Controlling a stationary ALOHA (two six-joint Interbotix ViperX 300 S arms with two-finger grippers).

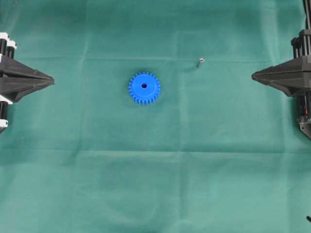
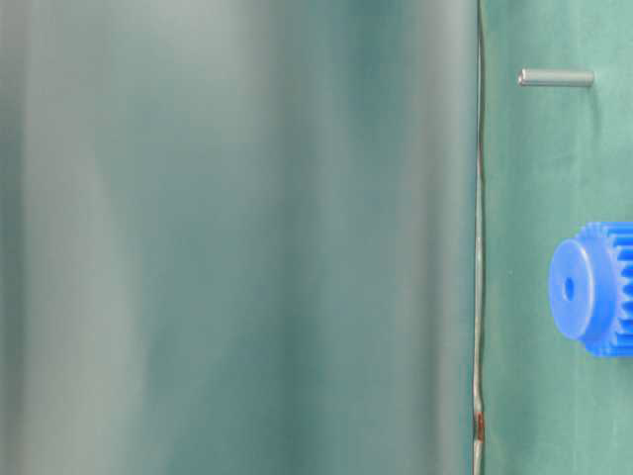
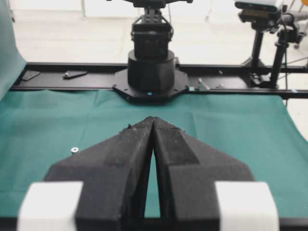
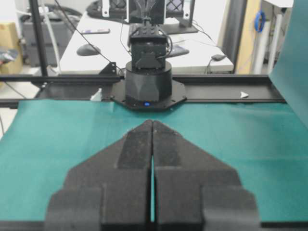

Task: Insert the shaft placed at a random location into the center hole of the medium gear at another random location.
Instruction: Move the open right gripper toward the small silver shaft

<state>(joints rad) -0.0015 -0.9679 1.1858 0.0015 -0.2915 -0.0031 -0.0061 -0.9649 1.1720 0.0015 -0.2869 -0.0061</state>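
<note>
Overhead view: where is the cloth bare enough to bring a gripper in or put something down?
Bare cloth spans the whole stretch below the medium gear, and between it and the left gripper. Tighter: the strip between gear and shaft, towards the right gripper.

A green cloth (image 1: 155,184) covered the desk, creased in faint lines. Beyond its far edge ran a black rail (image 4: 231,94). Behind that stood a white desk (image 4: 96,53) with a dark computer mouse (image 4: 88,49), and a camera on a black stand (image 3: 258,29).
</note>
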